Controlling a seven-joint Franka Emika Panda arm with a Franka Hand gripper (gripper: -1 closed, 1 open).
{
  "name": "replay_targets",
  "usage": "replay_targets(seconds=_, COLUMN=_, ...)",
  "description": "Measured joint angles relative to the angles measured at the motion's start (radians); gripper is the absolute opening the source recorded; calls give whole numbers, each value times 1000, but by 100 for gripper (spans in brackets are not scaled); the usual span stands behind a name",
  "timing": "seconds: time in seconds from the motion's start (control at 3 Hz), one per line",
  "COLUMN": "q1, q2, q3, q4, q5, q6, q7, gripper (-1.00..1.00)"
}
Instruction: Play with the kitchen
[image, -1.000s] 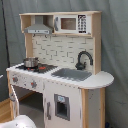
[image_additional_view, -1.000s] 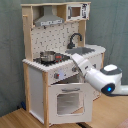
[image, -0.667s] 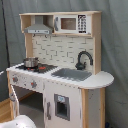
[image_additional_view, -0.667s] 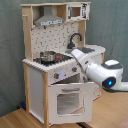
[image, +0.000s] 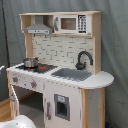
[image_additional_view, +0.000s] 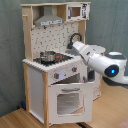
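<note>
Since a second ago, the white robot arm (image_additional_view: 97, 59) has swung up, from beside the oven front to counter height, its far end now at the sink side of the big white and light-wood toy kitchen (image_additional_view: 47, 87).

Which way the kitchen lies from the jaws decides the coming move: the kitchen stands to the second exterior view's left of the arm, its counter running crosswise, with the black curved faucet (image_additional_view: 76, 38) just above the arm's tip and the small metal pot (image_additional_view: 47, 56) on the stovetop farther left. The white oven door (image_additional_view: 67, 100) sits below, tilted open.

The arm reaches nearly level, its blue-lit joint low on the right. The gripper's end is hidden against the counter; whether the jaws are open cannot be told.
</note>
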Motion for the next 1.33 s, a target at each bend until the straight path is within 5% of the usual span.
replay_targets(seconds=1.33, q1=122, q2=86, q3=-94, q4=0, q5=114, q6=-266, q7=-337, gripper=100)
